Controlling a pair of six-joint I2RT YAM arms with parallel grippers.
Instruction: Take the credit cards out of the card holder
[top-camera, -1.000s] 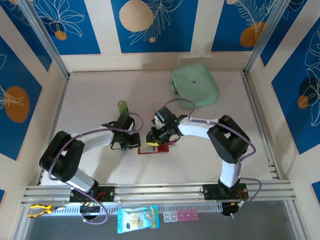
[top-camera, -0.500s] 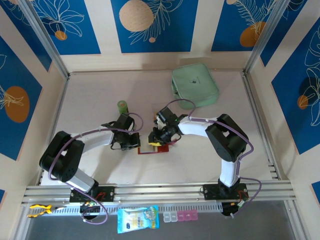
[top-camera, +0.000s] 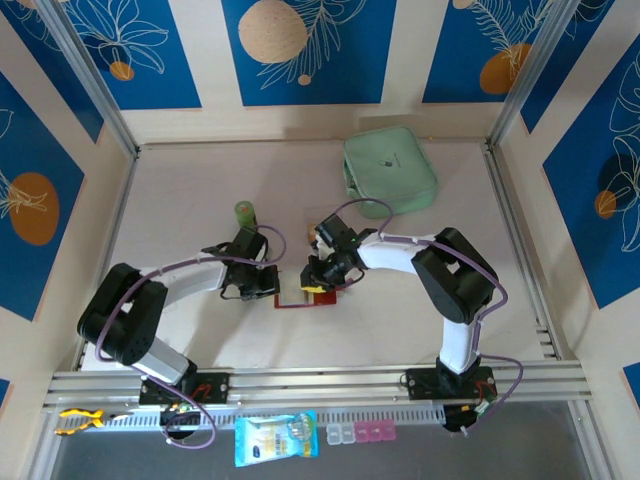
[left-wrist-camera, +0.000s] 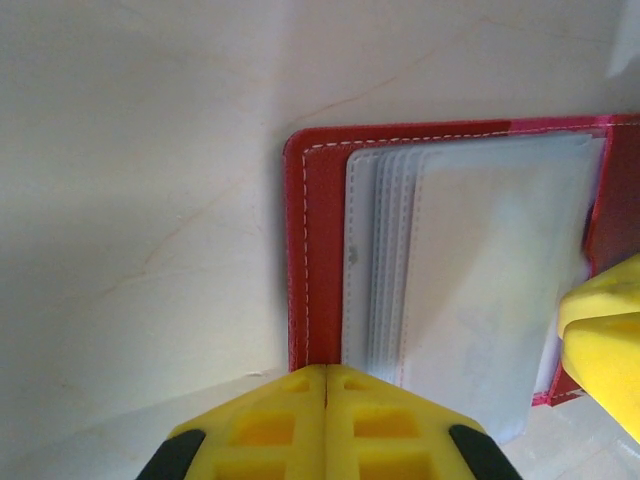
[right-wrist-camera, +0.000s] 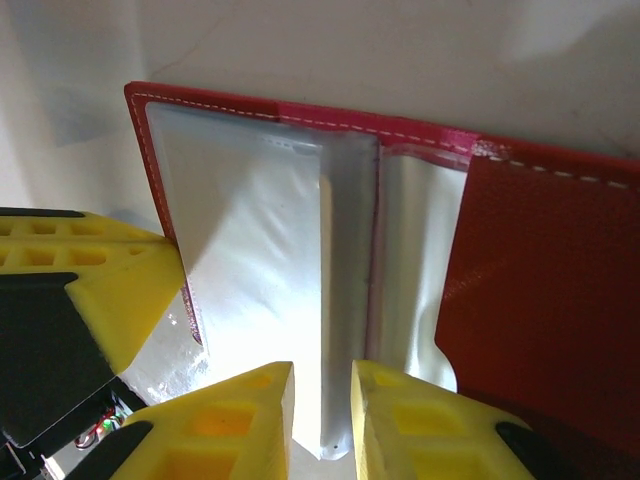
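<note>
Extraction looks barely begun: the card holder (top-camera: 297, 297) lies open mid-table (top-camera: 200, 200), slightly toward the near edge. The left gripper (left-wrist-camera: 326, 375), fully closed, sits at its edge, seemingly pinning it. The right gripper (right-wrist-camera: 320, 378) is closing on a clear sleeve (right-wrist-camera: 340, 300). Next it likely needs to find a card's edge rather than plastic. No credit cards can be made out under the pale glare.

Mint-green pouch (top-camera: 390, 170) lies well apart from green tube (top-camera: 245, 212).
</note>
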